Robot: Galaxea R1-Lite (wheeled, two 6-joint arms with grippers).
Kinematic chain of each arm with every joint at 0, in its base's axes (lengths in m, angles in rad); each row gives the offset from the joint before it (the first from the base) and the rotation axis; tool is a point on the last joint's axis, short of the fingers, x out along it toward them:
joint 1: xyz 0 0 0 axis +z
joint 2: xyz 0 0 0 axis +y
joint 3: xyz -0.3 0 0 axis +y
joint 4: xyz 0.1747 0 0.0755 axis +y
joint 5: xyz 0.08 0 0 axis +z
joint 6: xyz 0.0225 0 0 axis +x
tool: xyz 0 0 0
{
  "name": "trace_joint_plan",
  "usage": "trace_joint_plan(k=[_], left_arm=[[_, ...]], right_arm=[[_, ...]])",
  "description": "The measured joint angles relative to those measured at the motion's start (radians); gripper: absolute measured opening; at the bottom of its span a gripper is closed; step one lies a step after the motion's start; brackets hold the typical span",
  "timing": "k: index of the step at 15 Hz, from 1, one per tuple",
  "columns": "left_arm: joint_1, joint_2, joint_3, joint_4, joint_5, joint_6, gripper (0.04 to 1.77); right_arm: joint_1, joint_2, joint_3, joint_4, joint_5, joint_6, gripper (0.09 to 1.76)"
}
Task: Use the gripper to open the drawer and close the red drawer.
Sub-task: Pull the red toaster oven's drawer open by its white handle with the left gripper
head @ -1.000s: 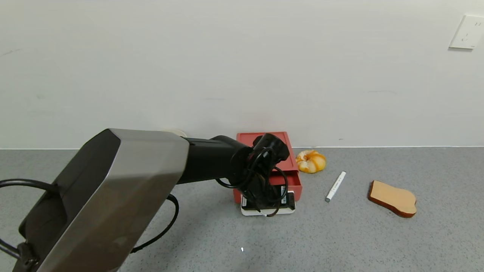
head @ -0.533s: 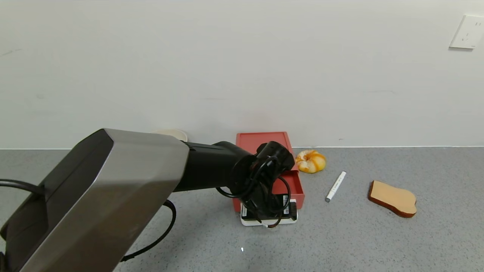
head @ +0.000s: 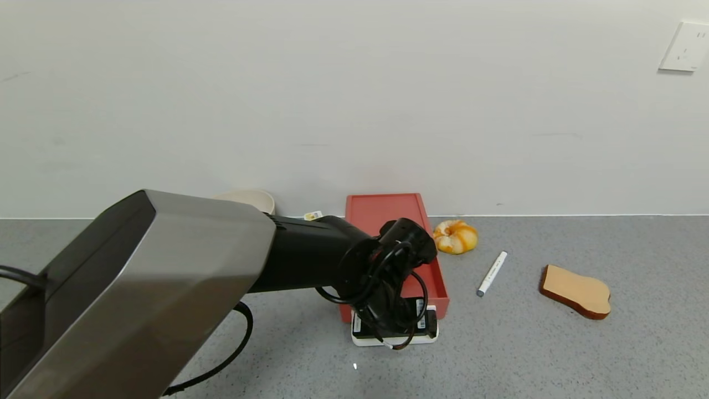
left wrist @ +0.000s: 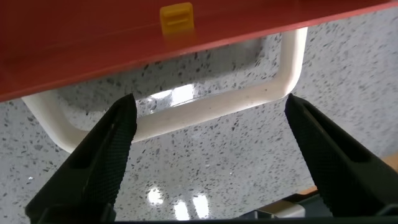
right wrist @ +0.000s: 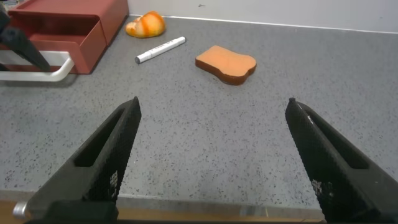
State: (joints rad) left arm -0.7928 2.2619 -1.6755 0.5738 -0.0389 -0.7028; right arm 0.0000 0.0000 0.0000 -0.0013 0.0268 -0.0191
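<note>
One drawer (head: 412,277), one marker (head: 492,273) (white), one bowl (head: 249,198).

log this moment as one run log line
phase: opening | left gripper: open, fingers straddling white handle | drawer: partly pulled out | right gripper: open, idle above table

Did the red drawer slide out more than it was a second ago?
Yes. The drawer has come farther out of its red casing, toward the robot and away from the wall. The left gripper is at its white handle.
</note>
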Motion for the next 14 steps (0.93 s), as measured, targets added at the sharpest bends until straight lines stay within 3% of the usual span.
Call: trace_joint_plan(k=[14], left_arm=[[-0.048,-0.026,0.062,0.012,-0.005,-0.104,1.72]], right_arm=[[0.0,0.0,0.0,0.0,0.0,0.0,1.71]])
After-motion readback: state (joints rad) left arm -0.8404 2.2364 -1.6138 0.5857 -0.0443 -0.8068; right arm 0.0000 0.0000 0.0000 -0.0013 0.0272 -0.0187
